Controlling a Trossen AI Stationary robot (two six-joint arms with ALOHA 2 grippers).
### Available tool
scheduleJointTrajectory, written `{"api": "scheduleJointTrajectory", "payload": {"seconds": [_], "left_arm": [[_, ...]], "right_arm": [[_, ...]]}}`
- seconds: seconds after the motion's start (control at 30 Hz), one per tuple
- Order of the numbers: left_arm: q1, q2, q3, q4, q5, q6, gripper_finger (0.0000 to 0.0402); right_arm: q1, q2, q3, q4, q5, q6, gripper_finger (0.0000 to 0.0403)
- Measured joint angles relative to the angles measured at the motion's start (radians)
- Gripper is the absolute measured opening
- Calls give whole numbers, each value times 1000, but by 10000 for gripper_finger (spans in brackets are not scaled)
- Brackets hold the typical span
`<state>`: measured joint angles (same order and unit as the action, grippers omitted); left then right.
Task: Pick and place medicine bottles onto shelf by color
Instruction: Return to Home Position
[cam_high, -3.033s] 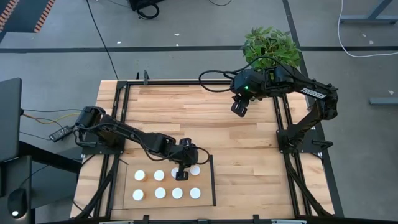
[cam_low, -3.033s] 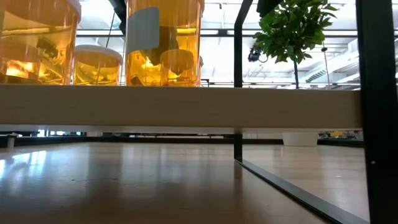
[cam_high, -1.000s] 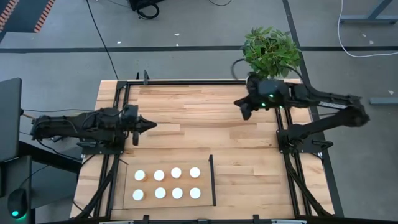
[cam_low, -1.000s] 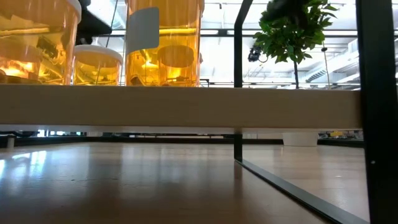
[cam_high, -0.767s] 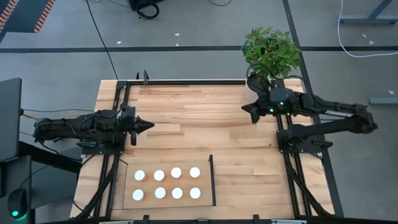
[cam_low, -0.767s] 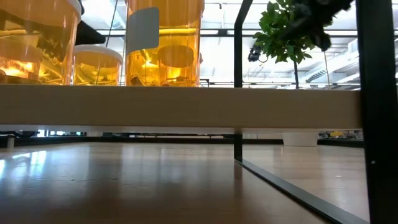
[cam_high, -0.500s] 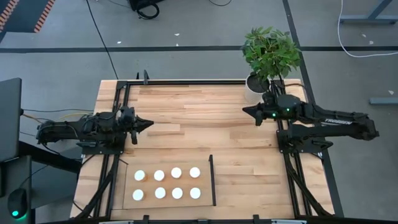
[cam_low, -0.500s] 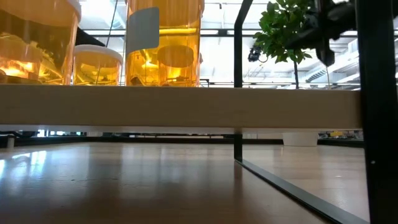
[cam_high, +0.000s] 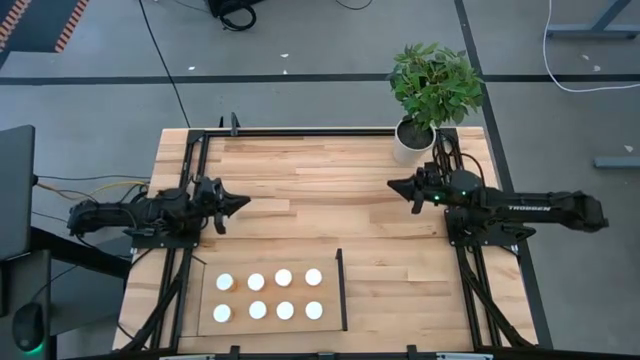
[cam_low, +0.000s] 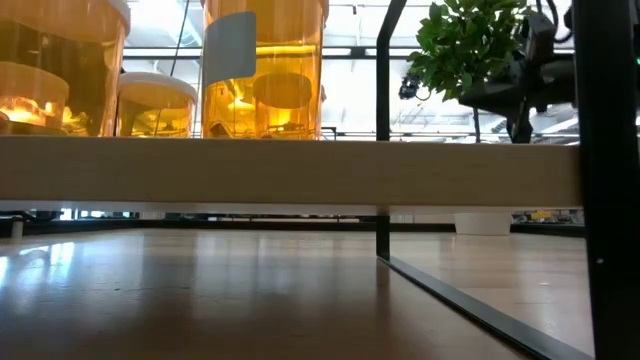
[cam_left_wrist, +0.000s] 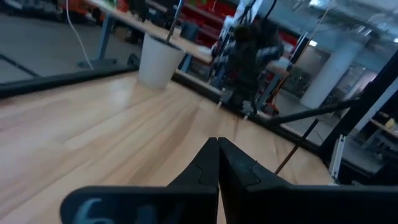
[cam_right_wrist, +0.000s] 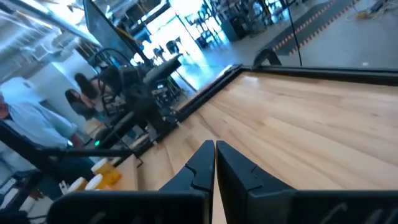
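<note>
Several medicine bottles (cam_high: 270, 280), orange with white caps, stand upright in two rows on the shelf (cam_high: 270, 296), a pale board near the table's front edge with a black strip (cam_high: 341, 290) on its right end. In the low view they loom large (cam_low: 262, 70) above the board's edge (cam_low: 290, 170). My left gripper (cam_high: 243, 201) is shut at the table's left side, pointing level toward the right, fingertips together (cam_left_wrist: 217, 142). My right gripper (cam_high: 392, 184) is shut at the right side, pointing level toward the left (cam_right_wrist: 214, 144). Neither is near the bottles.
A white pot (cam_high: 408, 140) with a green plant (cam_high: 435, 75) stands at the far right corner, close behind my right arm (cam_low: 520, 75). Black frame rails (cam_high: 190, 180) run along both table sides. Bare plank tabletop (cam_high: 320, 190) lies between the grippers. A person (cam_right_wrist: 31, 124) sits beyond the table.
Both arms have folded back toward their bases. The right gripper has come down beside the plant and tipped to level, drawing toward the right edge. The left gripper has risen a little toward the left edge. The left stayed shut and the right has closed; the bottles have not moved.
</note>
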<state>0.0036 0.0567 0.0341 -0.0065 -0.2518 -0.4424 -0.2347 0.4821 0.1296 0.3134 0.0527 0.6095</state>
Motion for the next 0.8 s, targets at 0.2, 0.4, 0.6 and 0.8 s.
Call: {"api": "scheduleJointTrajectory", "payload": {"seconds": [0.2, 0.4, 0.6, 0.8], "left_arm": [[7, -21, -4, 6, -18, 65, 2], [44, -27, 15, -55, -19, 66, 2], [63, -25, 56, -181, -21, 24, 10], [63, -24, 70, -173, -18, 19, 22]], "right_arm": [[-31, -29, -124, 87, -23, -5, 20], [-73, -57, -108, 66, -48, -68, 20], [-83, -60, -107, 47, -137, -56, 20], [-83, -59, -107, 31, -262, -79, 20]]}}
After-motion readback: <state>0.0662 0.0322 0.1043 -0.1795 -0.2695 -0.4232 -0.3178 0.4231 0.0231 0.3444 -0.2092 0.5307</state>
